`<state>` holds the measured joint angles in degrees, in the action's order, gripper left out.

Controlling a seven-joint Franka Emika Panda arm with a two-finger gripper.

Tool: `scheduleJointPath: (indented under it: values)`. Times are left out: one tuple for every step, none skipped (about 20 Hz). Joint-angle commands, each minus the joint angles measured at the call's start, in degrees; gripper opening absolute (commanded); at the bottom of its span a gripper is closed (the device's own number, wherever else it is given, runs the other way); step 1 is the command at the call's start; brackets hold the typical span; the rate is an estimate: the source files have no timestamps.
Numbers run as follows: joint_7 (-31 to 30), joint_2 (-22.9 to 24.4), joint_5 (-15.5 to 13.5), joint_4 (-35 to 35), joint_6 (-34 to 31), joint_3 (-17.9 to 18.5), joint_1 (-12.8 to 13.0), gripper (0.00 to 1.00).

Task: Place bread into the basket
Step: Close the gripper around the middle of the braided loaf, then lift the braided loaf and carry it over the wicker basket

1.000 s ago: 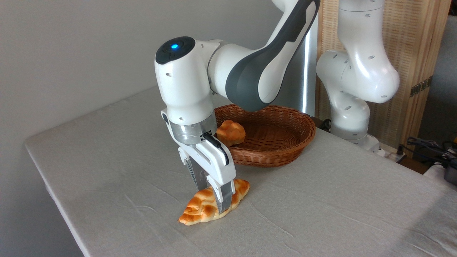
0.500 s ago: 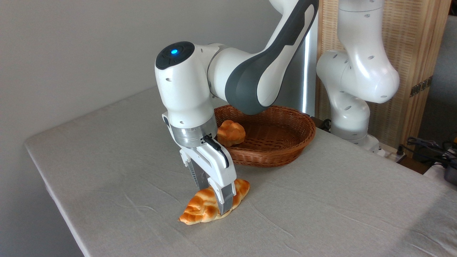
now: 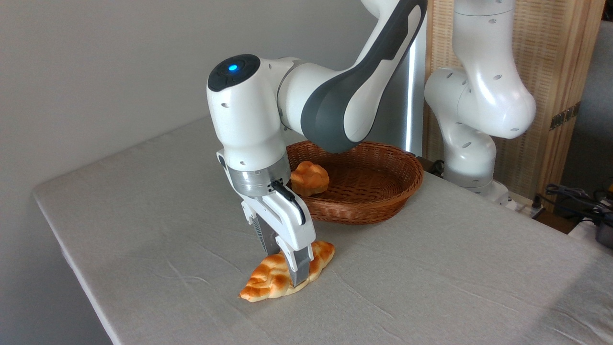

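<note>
Golden-brown and braided, the bread [image 3: 280, 278] lies low in the middle of the frame on the bench [image 3: 431, 268], with the pincer [image 3: 287, 268] set down astride its middle, its fingers only starting to close on the loaf's two sides, so I judge the grasp, the lift and the carry to the basket [image 3: 364, 184] just behind it, at centre frame, all left to do. Pale grey cloth, faintly creased, covers the bench; a small knotted bun [image 3: 310, 178] already sits at the basket's left end, and behind stand a plain grey wall at upper left and a slatted wooden screen [image 3: 560, 72] at upper right.
</note>
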<state>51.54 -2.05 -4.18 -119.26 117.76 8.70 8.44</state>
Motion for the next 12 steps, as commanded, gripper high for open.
scheduleJointPath:
  values:
    - [1.3,-0.3,-0.5,0.0,3.3,-1.7,0.7,0.00]
    - [1.3,-0.3,-0.5,0.0,3.2,-1.7,0.7,0.00]
    - [1.3,-0.4,-0.5,-0.1,3.1,-1.8,0.7,0.00]
    - [1.3,-0.4,-0.5,-0.1,3.0,-1.8,0.8,0.00]
    - [1.3,-0.4,-0.5,-0.1,2.9,-1.8,0.8,0.00]
    - [1.3,-0.3,-0.5,-0.1,2.9,-1.8,0.9,0.00]
    - [1.3,-0.4,-0.5,-0.1,2.9,-1.8,0.9,0.00]
    - [1.4,-0.3,-0.5,-0.1,2.9,-1.8,0.9,0.00]
    - [1.4,-0.3,-0.5,-0.1,2.9,-1.8,0.9,0.00]
    - [1.3,-0.2,-0.6,0.0,3.0,-1.8,0.9,0.00]
    - [1.3,-0.1,-0.7,0.1,3.0,-1.8,0.9,0.00]
    - [1.4,0.1,-0.7,0.9,3.0,-1.8,0.9,0.00]
